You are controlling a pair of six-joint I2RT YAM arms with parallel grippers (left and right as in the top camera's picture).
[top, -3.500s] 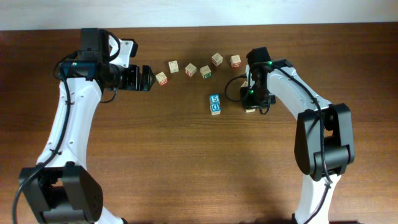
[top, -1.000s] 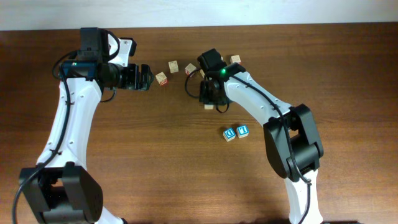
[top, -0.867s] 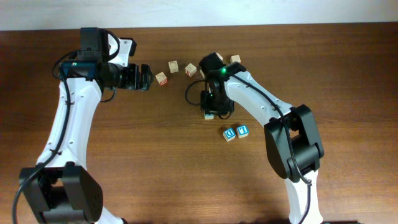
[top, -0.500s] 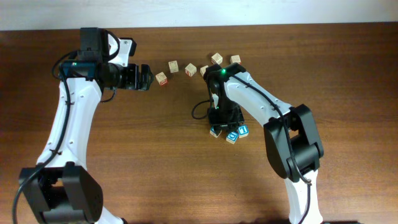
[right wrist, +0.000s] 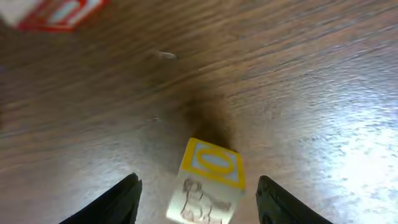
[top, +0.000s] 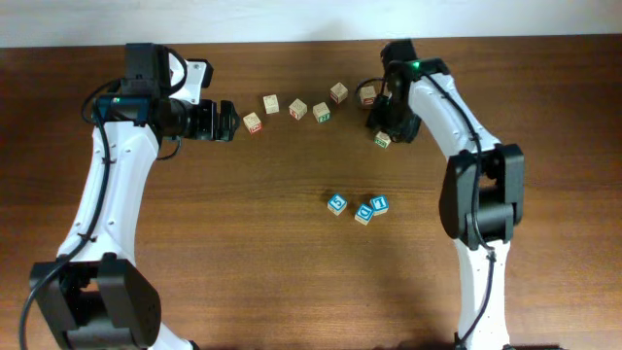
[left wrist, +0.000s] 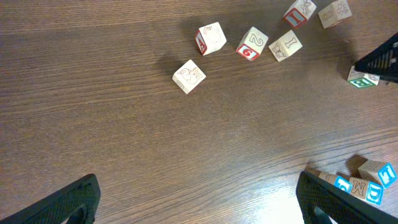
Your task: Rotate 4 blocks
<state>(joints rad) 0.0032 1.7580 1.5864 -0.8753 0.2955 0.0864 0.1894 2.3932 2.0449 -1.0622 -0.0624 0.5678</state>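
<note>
wooden tabletop [top: 292, 262]: one block [right wrist: 210, 165] sits between the spread jaws of the right gripper [right wrist: 198, 190], touching neither; three blue blocks [top: 363, 210] lie close together; left gripper [left wrist: 199, 202] gapes wide.

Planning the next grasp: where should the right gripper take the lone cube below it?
Take the cube by two opposite side faces, coming straight down. It sits flat on the table, nothing touching it, between the open fingers of the right gripper, but skewed to them; I'd twist the wrist to square up first.
</note>
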